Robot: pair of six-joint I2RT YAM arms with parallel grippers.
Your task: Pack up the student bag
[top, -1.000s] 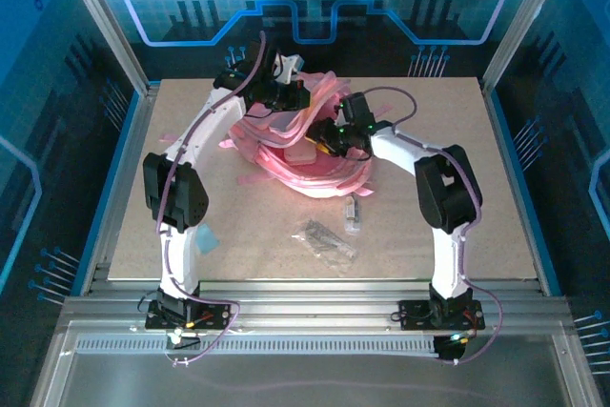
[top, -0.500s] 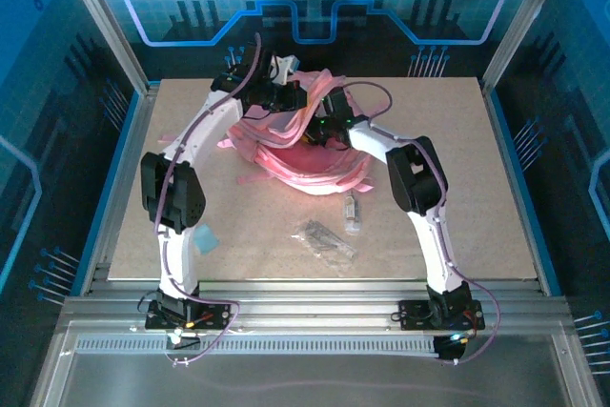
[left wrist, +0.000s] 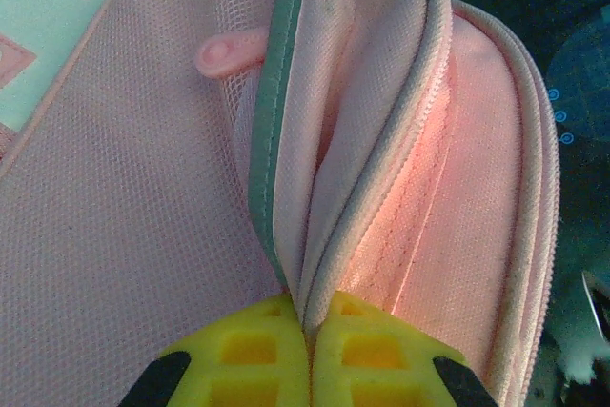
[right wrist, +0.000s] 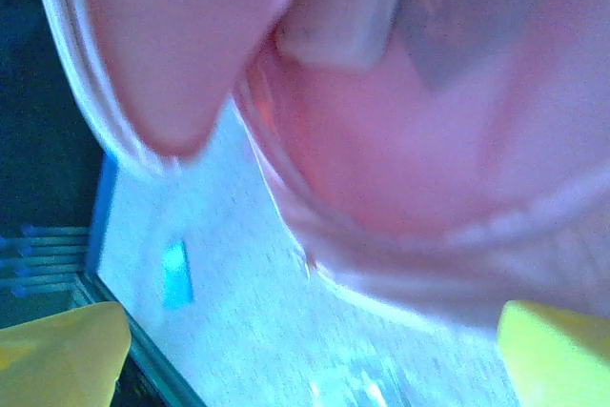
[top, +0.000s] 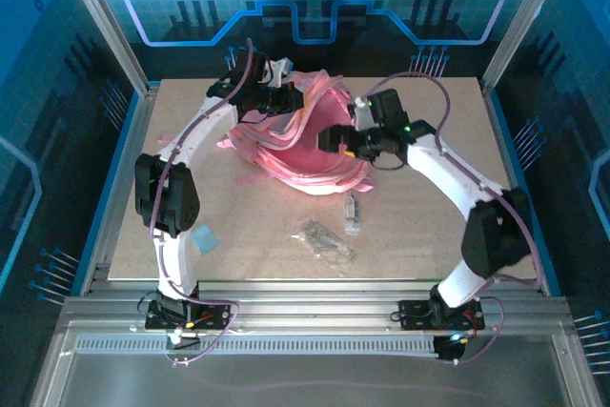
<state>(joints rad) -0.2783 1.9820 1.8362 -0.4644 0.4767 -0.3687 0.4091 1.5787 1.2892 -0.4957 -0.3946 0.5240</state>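
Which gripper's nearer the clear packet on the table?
Right. The right gripper hangs open over the student bag, beyond the clear packet; left gripper clamps the bag's far rim.

Shows the left gripper (left wrist: 308, 355) at the bottom edge, yellow fingers (left wrist: 253, 355) pressed tight together on a fold of the student bag (left wrist: 143, 235), pinching the fabric lip at the meeting of a grey-green trim (left wrist: 272, 121) and a grey zip line (left wrist: 429, 92). Takes in pink mesh fabric left of that trim, with a small pink tab (left wrist: 232, 50) lying on it near the top and a pale mint patch (left wrist: 43, 30) in the upper left corner. Catches dark blue background (left wrist: 572, 35) past the bag's curved right-hand side.
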